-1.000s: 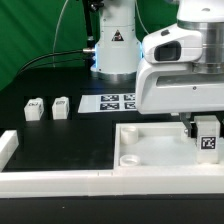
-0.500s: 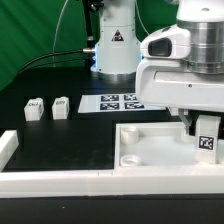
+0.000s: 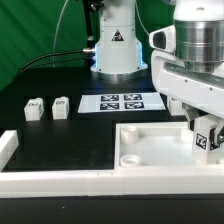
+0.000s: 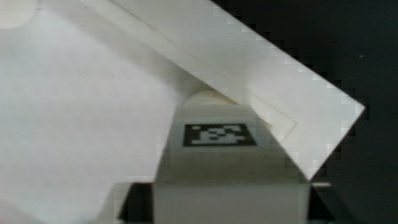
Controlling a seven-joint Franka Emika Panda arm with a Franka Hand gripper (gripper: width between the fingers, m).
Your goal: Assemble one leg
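Observation:
My gripper is shut on a white leg with a black-and-white tag. It holds the leg upright over the near corner, at the exterior view's right, of the large white square tray-like part. In the wrist view the leg runs out from between the dark fingers and its far end points at the tray part's corner wall. I cannot tell whether the leg's end touches the tray. Two more legs stand on the black table at the exterior view's left.
The marker board lies flat behind the tray part, in front of the robot base. A low white wall runs along the table's front edge, with a short white piece at the exterior view's left.
The arm has turned the gripper in place with the leg in it. The leg still sits near the tray part's near corner.

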